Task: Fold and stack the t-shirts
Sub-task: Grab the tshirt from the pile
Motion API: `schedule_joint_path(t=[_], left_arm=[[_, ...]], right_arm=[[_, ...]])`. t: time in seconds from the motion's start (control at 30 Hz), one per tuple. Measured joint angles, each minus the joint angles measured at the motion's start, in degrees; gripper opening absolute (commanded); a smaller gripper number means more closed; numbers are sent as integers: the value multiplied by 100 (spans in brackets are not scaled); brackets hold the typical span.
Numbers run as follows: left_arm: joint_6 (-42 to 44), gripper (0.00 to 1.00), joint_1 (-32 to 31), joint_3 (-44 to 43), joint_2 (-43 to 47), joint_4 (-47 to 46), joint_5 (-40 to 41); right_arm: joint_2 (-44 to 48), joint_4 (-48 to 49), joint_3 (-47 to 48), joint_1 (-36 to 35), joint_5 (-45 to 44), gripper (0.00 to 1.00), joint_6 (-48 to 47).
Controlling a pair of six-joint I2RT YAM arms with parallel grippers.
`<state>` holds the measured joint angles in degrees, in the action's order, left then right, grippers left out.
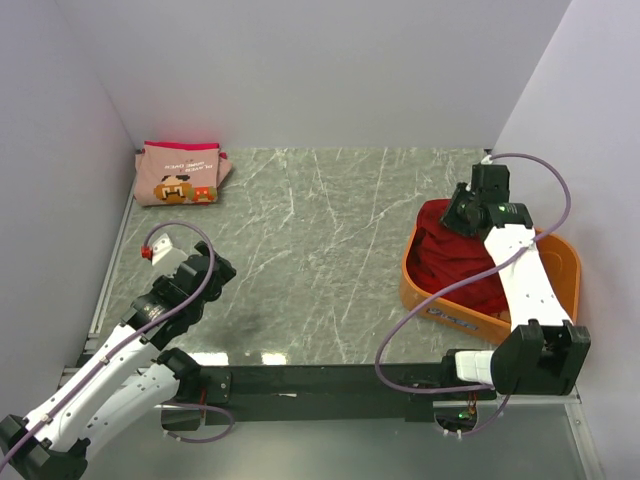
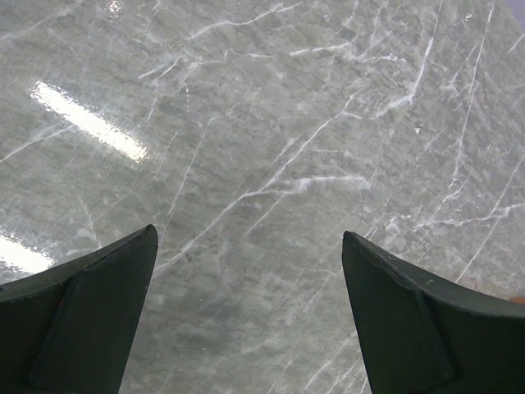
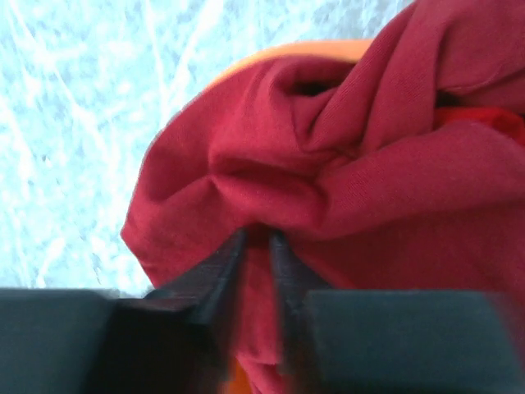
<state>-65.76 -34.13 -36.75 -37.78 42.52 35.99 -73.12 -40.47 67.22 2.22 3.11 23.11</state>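
Right wrist view shows the right gripper nearly closed, its two fingers pinching a raised fold of a dark red t-shirt that lies bunched in the orange tub. From the top external camera, that tub sits at the right side of the marble table, with the red cloth mounded above its far rim. The pink t-shirt, folded with its pixel face print up, rests in the far left corner, well apart from the tub. The left gripper hovers over bare marble at the near left, jaws spread wide and holding nothing.

The pinch looks thin, so the fold may slip free on lifting. The heap is tangled, and I cannot tell how many layers are caught. Two shirts could come up together, or trailing cloth could snag the rim and drag or tip the tub.
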Motion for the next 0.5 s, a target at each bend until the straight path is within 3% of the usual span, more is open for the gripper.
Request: schedule_joint_path(t=[0.1,0.4,0.43,0.5], left_arm=[[-11,99,-11,0,0,28,28],[-144,99,-76,0,35,151,138],[-146,99,-85,0,46,166,142],[-162,99,-109,0,63,197,149]], right_arm=[[61,140,-4,0,-105,0,-11],[544,442,7,0,-79,0,-103],[584,426,35,0,-76,12,-146],[577,339,155,0,-164,25,-216]])
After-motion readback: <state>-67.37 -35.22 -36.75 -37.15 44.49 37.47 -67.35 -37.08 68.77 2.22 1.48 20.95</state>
